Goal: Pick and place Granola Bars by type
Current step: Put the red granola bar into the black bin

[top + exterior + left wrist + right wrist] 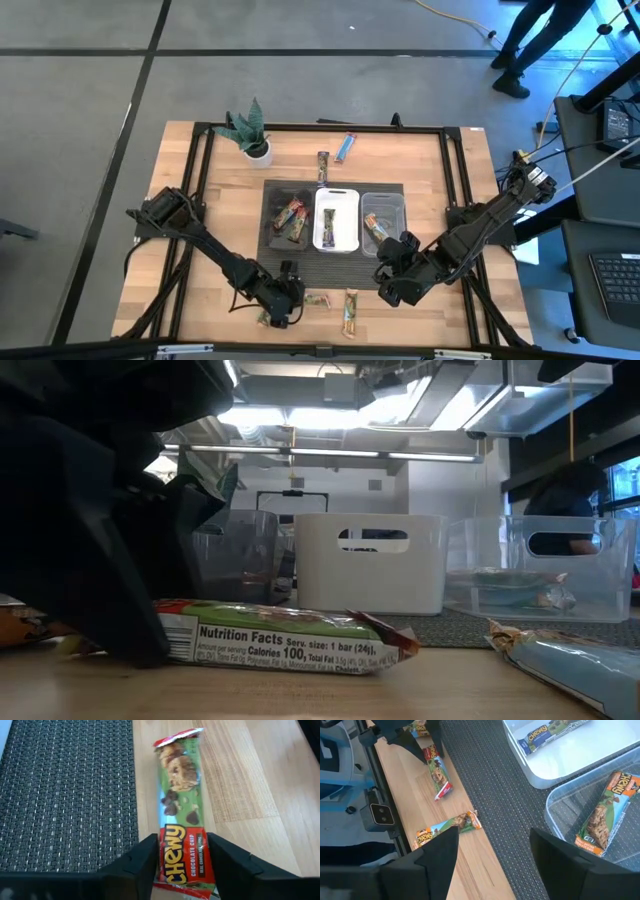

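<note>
A granola bar in a red and green wrapper (180,785) lies flat on the wooden table near its front edge, beside the dark mat (65,795). My left gripper (182,855) is down at the bar's red end and closing on it; it also shows in the high view (283,303) and the low view (110,590). My right gripper (492,850) hangs open above the mat's near right corner, by the clear tray (560,800), with nothing between its fingers. My left gripper is closing to pinch the bar's two long edges at its red printed end (184,851) between its two fingers (147,862). The fingers slant down from the table's near left. The bar stretches away from them lengthwise. It lies flat on the wood (280,640).
A black tray (272,200) with several bars, a white tray (337,192) and the clear tray (383,198) with one bar each stand side by side on the mat. Other bars lie loose on the wood (350,310) (346,148) (323,165). A potted plant (250,130) stands far left.
</note>
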